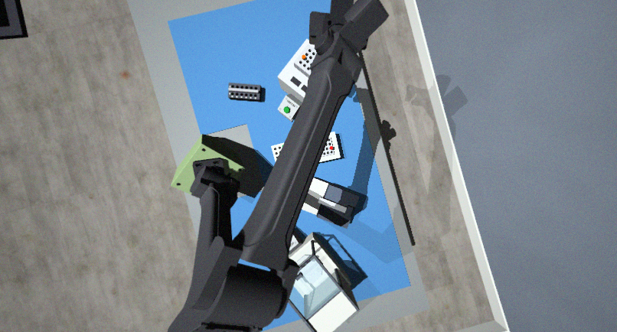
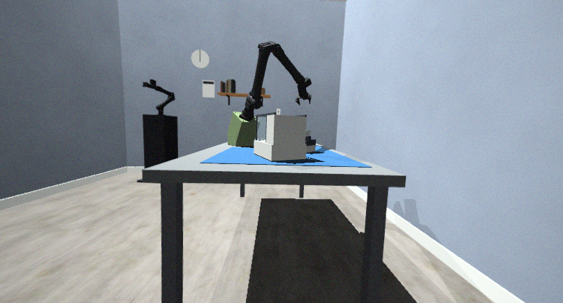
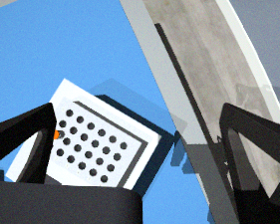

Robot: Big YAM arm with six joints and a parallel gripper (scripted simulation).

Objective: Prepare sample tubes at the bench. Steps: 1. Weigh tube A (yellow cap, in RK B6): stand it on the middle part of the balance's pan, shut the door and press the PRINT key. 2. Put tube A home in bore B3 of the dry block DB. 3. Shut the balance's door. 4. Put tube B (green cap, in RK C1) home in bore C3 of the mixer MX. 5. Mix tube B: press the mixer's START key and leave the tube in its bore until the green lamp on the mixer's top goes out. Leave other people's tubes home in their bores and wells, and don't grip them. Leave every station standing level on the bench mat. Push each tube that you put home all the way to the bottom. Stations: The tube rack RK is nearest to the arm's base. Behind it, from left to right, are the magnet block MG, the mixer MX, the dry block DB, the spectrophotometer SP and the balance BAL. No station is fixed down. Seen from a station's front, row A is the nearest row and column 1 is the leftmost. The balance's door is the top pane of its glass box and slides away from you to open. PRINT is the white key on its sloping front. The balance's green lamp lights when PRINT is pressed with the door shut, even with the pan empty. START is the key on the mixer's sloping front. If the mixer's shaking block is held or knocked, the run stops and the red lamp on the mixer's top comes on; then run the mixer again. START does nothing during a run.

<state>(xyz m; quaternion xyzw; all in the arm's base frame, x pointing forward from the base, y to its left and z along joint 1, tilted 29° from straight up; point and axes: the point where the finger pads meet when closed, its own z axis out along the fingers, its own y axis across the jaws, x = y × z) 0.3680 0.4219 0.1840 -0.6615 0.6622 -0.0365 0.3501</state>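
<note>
Tubes with the yellow and green caps: can't pin down where either one is, sorry, the black arm (image 1: 285,174) (image 2: 258,74) covers a good chunk of the desk (image 1: 151,62) (image 2: 275,174) from above. The fingers (image 2: 297,101) are spread wide with nothing between them, up above the blue mat (image 1: 216,49) (image 2: 232,155) (image 3: 30,49). The up-close shot has a white block with rows of holes (image 1: 300,64) (image 3: 92,155) below them, an orange cap (image 1: 304,56) (image 3: 57,134) partly behind one finger. There's also a red cap (image 1: 331,148) in another holed block (image 1: 337,154), and the glass-sided scale (image 1: 333,314) (image 2: 289,137) sits near the arm's lower end.
</note>
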